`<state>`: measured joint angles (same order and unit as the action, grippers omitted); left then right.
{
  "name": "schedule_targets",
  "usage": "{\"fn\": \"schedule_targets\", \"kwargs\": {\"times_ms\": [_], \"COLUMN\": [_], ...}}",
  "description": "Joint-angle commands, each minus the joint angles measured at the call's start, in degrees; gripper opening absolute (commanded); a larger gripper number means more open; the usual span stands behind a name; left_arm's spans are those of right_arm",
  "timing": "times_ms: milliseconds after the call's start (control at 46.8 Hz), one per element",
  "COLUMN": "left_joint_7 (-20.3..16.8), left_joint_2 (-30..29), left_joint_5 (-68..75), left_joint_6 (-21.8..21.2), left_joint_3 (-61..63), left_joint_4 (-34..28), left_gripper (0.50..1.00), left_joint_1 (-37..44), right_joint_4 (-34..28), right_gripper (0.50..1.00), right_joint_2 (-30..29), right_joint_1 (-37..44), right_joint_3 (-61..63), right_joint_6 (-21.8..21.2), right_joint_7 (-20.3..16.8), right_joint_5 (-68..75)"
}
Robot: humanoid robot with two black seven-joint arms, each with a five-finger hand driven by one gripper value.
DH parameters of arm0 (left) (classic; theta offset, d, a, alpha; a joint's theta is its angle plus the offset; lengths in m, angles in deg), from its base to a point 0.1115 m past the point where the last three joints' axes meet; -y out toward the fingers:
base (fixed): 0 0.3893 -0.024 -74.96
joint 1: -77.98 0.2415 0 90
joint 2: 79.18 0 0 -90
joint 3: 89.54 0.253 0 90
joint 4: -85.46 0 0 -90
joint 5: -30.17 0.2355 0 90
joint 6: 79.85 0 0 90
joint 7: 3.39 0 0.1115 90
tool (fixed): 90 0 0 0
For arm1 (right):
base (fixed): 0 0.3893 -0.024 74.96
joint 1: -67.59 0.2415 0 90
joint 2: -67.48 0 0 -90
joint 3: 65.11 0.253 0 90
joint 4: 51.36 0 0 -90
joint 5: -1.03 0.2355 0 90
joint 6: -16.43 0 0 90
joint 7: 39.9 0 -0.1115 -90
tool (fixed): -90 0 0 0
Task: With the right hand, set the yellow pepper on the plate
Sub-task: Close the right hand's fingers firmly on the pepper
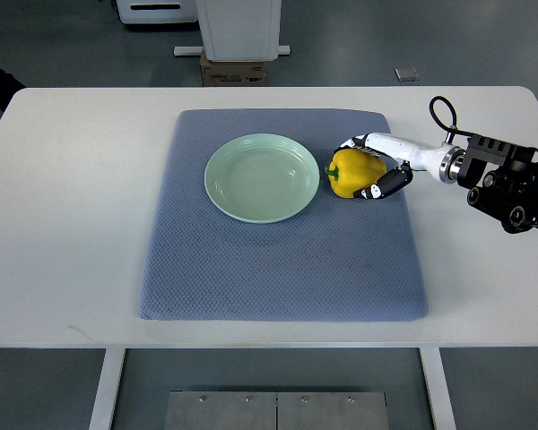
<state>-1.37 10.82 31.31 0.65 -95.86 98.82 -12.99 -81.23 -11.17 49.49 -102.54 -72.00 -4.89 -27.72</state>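
Note:
A yellow pepper [351,173] with a green stem lies on the blue-grey mat [282,260], just right of the pale green plate [262,176]. The plate is bare. My right hand [373,167] comes in from the right edge and its white and black fingers are curled around the pepper from the right side. The pepper sits beside the plate's right rim, apart from it or barely touching. The left arm is out of view.
The mat lies on a white table [72,206]. My right forearm and black wrist unit [507,184] hang over the table's right part. A cardboard box [234,72] and a white stand are on the floor behind the table.

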Motion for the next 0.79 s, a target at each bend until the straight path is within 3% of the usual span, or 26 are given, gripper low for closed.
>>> {"fn": "schedule_targets", "kwargs": {"times_ms": [0, 321, 770], "left_joint_7": [0.1, 0.0, 0.0], "left_joint_2": [0.0, 0.0, 0.0], "left_joint_5": [0.0, 0.0, 0.0], "left_joint_6": [0.0, 0.0, 0.0], "left_joint_3": [0.0, 0.0, 0.0], "left_joint_4": [0.0, 0.0, 0.0], "left_gripper": [1.0, 1.0, 1.0], "left_joint_1": [0.0, 0.0, 0.0], "right_joint_4": [0.0, 0.7, 0.6], "right_gripper": [0.5, 0.5, 0.5], "right_joint_2": [0.1, 0.1, -0.5], "right_joint_1": [0.0, 0.0, 1.3], "right_joint_3": [0.0, 0.1, 0.3], "right_joint_6": [0.0, 2.8, 2.8], "right_joint_7": [0.0, 0.0, 0.0], "right_joint_5": [0.0, 0.2, 0.6]}}
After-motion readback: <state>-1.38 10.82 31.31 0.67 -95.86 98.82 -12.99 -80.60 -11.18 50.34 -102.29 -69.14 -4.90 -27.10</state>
